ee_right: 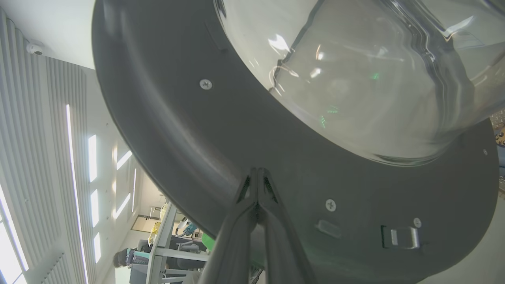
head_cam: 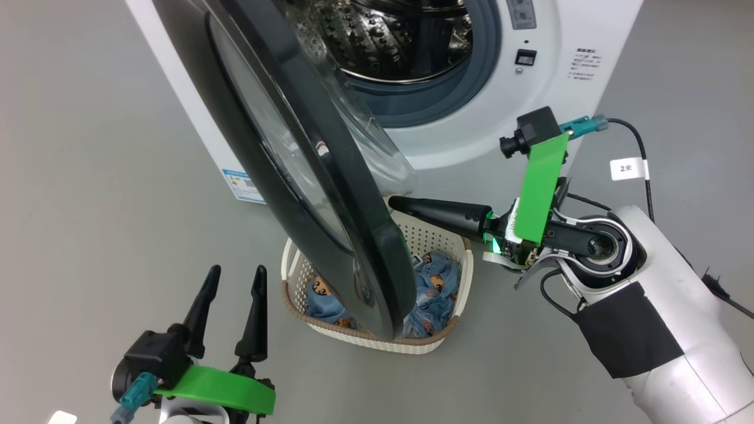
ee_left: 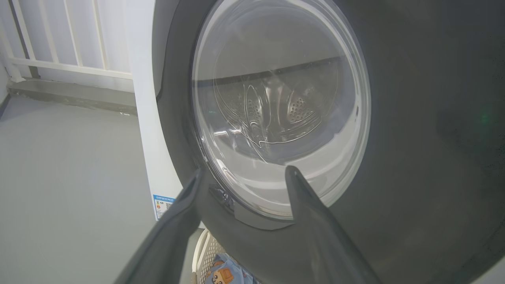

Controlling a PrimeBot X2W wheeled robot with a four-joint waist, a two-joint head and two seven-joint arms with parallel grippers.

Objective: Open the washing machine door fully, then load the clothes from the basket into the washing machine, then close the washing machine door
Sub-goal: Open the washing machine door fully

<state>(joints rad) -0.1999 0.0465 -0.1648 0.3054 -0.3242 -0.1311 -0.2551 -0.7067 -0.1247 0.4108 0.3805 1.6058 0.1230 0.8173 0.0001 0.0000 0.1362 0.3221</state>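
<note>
Right gripper (head_cam: pixel 393 204), fingers pinched together and empty, is pointing left at the inner face of the washing machine door (head_cam: pixel 321 147), which is hanging half-open over the basket (head_cam: pixel 377 343); left gripper (head_cam: pixel 237 271) is hovering near-left, spread wide.

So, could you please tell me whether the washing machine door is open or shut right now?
Open: the washing machine door stands swung away from the exposed drum, its lower edge over the basket.
</note>
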